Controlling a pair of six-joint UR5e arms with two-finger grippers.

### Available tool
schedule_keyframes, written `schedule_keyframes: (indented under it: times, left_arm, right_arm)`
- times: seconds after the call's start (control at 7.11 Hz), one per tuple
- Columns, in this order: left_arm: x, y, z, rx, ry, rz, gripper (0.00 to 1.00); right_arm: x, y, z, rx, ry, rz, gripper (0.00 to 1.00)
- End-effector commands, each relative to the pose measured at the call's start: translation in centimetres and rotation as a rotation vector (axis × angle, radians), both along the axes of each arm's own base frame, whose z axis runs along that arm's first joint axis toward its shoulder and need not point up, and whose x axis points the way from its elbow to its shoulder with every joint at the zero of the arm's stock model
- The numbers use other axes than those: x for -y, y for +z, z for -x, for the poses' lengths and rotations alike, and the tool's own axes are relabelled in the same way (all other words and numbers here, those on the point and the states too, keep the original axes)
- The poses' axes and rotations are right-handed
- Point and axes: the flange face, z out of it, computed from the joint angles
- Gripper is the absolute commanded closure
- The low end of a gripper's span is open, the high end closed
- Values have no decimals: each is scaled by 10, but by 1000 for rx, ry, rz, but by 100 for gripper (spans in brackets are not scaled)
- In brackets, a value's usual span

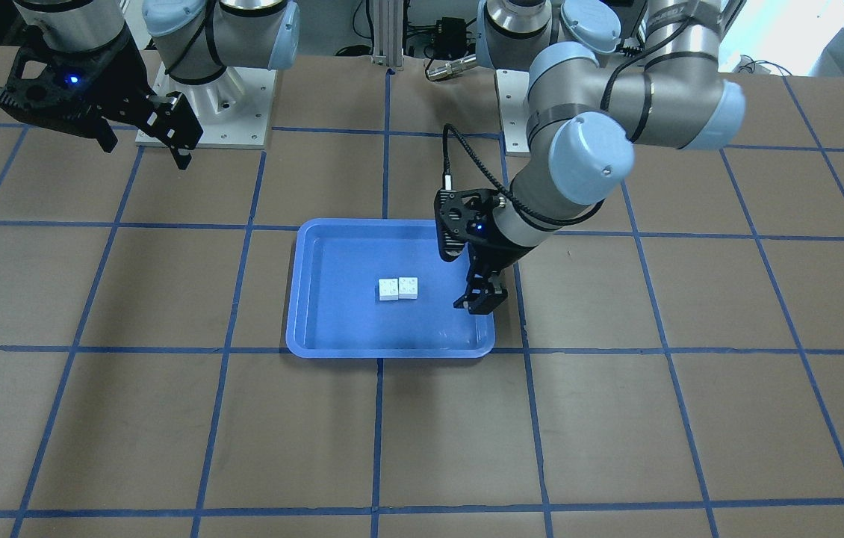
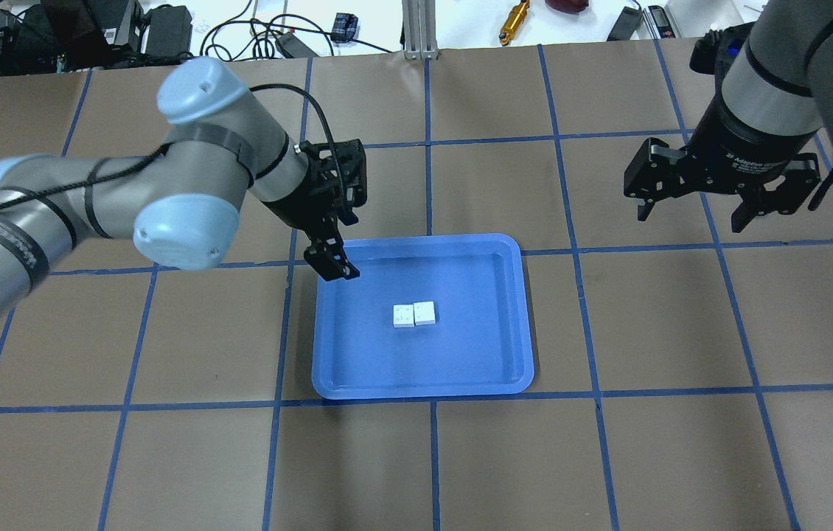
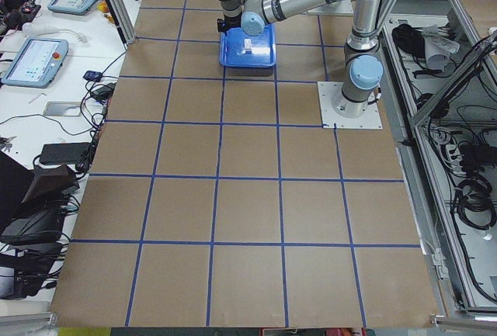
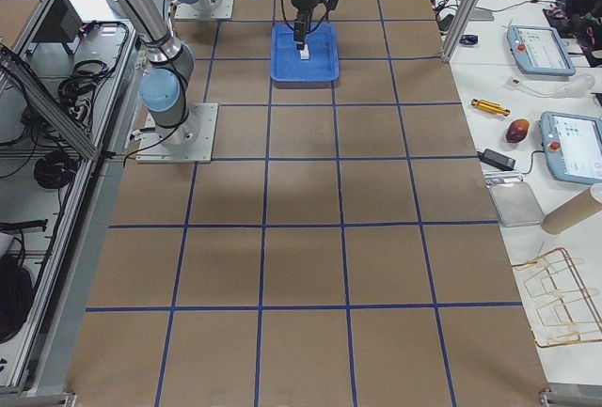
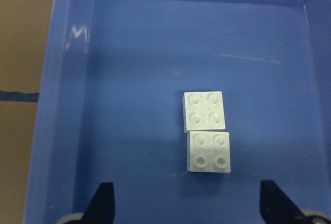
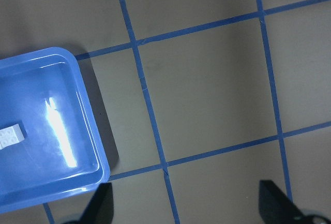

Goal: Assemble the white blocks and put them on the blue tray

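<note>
L-wrist cam: white blocks (image 5: 206,131) studs-up, touching side by side, mid blue tray (image 2: 479,354); R-wrist cam crops them at frame edge. Jaws of left gripper (image 2: 333,264) spread, over tray corner. Jaws of right gripper (image 2: 693,214) spread, well apart over worktop (image 2: 682,332).

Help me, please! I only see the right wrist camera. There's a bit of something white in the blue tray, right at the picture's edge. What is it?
Observer: It's two white blocks, lying side by side and touching on the floor of the blue tray.
Operator: Is one snapped on top of the other?
Observer: No. The left wrist camera shows both blocks with their studs facing up, so neither sits on the other.
Operator: Is a gripper holding them?
Observer: No. The left gripper hangs open by the tray's edge, apart from the blocks.
</note>
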Motion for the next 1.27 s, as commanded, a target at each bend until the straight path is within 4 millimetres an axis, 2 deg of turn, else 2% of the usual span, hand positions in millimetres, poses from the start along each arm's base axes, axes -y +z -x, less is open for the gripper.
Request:
schedule_keyframes:
  times: [0.0, 0.14, 0.42, 0.56, 0.7, 0.84, 0.98, 1.13]
  left_arm:
    - [24, 108, -67, 18, 137, -20, 0]
    - [21, 140, -99, 22, 268, -37, 0]
    - [-11, 168, -117, 120, 570, -153, 0]
    - [-22, 175, -117, 197, 765, -177, 0]
    - [-31, 179, -110, 214, 982, -223, 0]
    - [-39, 176, -100, 234, 1127, -261, 0]
    - [-38, 167, -89, 283, 1229, -228, 0]
    - [-38, 148, -69, 318, 1319, -172, 0]
  right_arm:
    - [-17, 8, -4, 2, 5, 12, 0]
    - [-23, 12, -12, 9, 23, 22, 0]
    - [-23, 7, -36, 21, 56, 19, 0]
    - [-13, 3, -37, 24, 65, 10, 0]
    - [-6, 9, -36, 22, 66, 19, 0]
    - [0, 14, -36, 22, 65, 24, 0]
    - [0, 16, -35, 24, 63, 28, 0]
    - [2, 21, -33, 42, 55, 36, 0]
